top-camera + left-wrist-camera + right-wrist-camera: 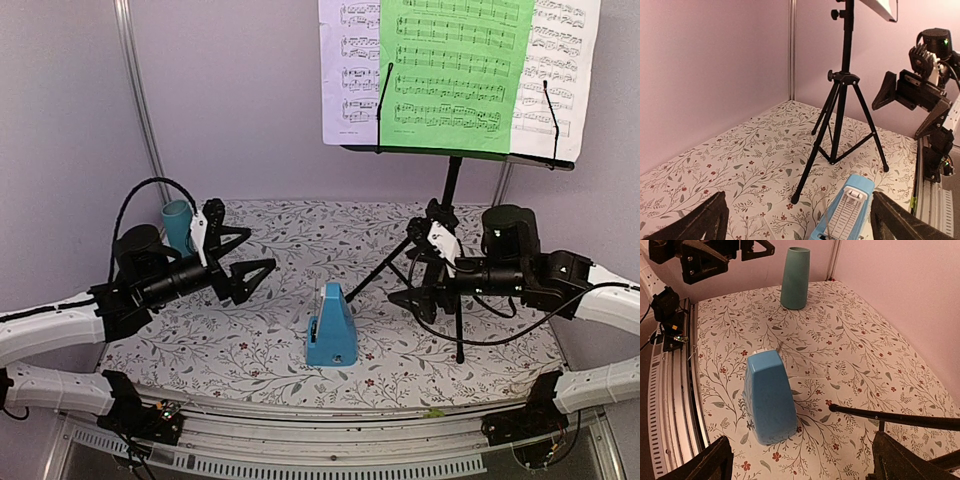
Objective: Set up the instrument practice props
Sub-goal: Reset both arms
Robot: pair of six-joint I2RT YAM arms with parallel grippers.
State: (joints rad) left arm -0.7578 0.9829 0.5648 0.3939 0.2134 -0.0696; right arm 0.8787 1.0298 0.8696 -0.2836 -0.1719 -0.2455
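Black tripod music stand point(451, 185) upright at right, white and green sheet-music pages point(455, 70) propped on its desk; blue pyramid metronome point(331, 330) upright left of its legs

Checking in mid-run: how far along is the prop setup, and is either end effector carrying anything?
Looks nearly done. The music stand is upright on its tripod at the right of the table, sheet-music pages on its desk. The metronome stands upright near the front edge. Nothing in hand: left end effector and right end effector are open and empty. Left, if anything: perhaps the teal vase at the back left.
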